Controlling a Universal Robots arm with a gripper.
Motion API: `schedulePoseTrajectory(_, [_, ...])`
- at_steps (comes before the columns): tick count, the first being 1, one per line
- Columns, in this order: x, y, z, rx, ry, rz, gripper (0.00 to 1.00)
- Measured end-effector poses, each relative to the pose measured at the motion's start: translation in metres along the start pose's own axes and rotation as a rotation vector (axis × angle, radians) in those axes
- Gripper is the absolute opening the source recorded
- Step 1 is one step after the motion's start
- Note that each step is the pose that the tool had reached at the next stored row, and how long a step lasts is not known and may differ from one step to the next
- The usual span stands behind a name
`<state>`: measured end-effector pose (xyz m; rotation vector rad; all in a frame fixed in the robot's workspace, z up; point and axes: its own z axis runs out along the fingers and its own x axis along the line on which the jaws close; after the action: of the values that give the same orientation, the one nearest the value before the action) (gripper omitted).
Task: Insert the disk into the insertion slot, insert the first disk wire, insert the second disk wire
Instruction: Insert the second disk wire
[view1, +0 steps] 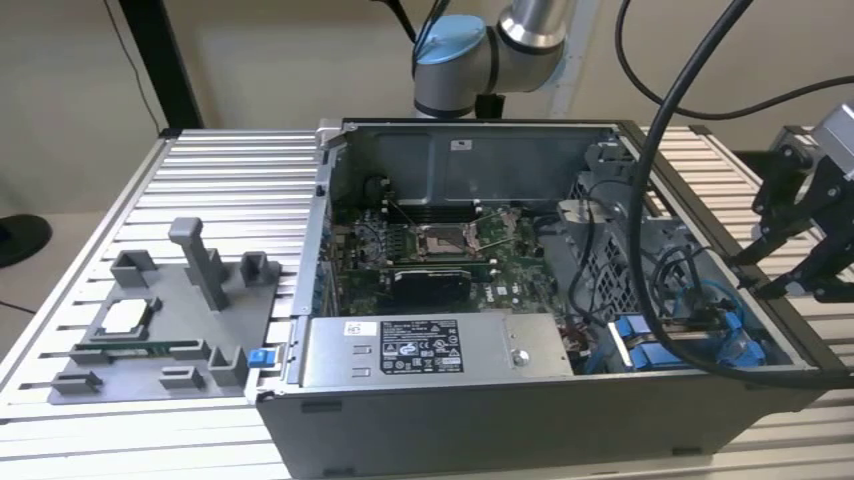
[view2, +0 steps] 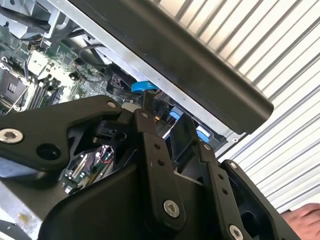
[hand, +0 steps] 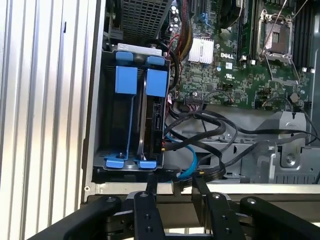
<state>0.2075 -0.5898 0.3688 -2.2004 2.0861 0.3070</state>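
The disk (hand: 155, 107) stands on edge in its blue carrier inside the insertion slot (hand: 107, 127), at the case's corner on the exterior view's right, where the blue carriers (view1: 651, 345) show. My gripper (hand: 174, 186) hovers just outside the case wall beside that bay, and it is also seen over the case's side wall (view1: 781, 280). Its black fingers (view2: 146, 102) are apart, open, with the end of a black cable between them. A blue cable (hand: 186, 160) and black wires (hand: 210, 131) lie loose next to the bay. Whether any wire is plugged into the disk cannot be told.
The open computer case holds a green motherboard (view1: 441, 250) and a grey labelled power-supply box (view1: 427, 348). A thick black cable (view1: 651, 200) hangs across the case. A grey parts fixture (view1: 160, 320) sits on the slatted table at the exterior view's left. Part of a hand (view2: 306, 221) shows beside the case.
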Motion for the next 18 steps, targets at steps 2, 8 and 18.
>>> schedulePoseTrajectory(2, [0.0001,0.0,0.0005,-0.0002,-0.0001,-0.001,1.0])
schedulePoseTrajectory(8, [0.0005,-0.0002,0.0025,0.0023,0.0,-0.004,1.0])
schedulePoseTrajectory(18, [0.001,-0.0001,0.0053,0.0073,-0.0034,-0.009,1.0])
